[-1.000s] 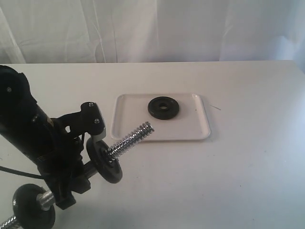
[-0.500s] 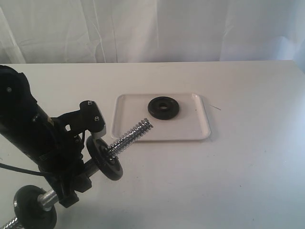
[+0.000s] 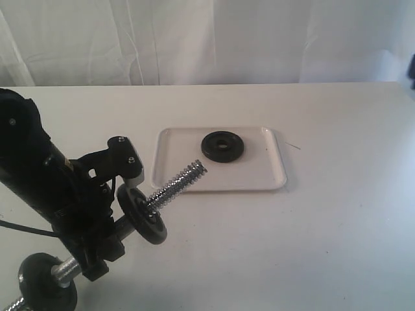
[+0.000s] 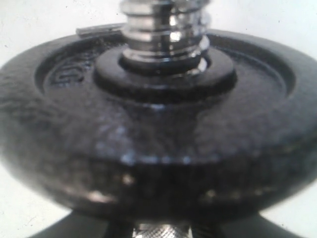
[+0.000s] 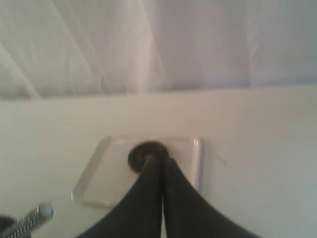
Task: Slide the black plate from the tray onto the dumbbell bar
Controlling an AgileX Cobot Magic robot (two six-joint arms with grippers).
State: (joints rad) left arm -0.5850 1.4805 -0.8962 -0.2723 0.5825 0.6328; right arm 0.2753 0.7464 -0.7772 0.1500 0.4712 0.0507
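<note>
exterior: looked down from a raised, mid-distance spot across the worktop [image 3: 337, 227] toward the curtain [image 3: 214, 39] | left wrist: sat right against the mounted disc [image 4: 158, 139], aimed along the dumbbell bar [image 4: 166, 29] | right wrist: high, set back, faced past the right gripper [image 5: 162, 166] | shared with exterior: tray [image 3: 259, 176], black plate [image 3: 222, 146]

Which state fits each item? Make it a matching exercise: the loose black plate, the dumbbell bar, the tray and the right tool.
Column one:
1. loose black plate
2. dumbbell bar
3. tray
4. right tool

Column two:
A. shut
B. resting flat on the table
C. tilted, threaded end toward the tray
D. lying flat inside the tray

Pairs: 1-D, 2-C, 3-B, 4-A
</note>
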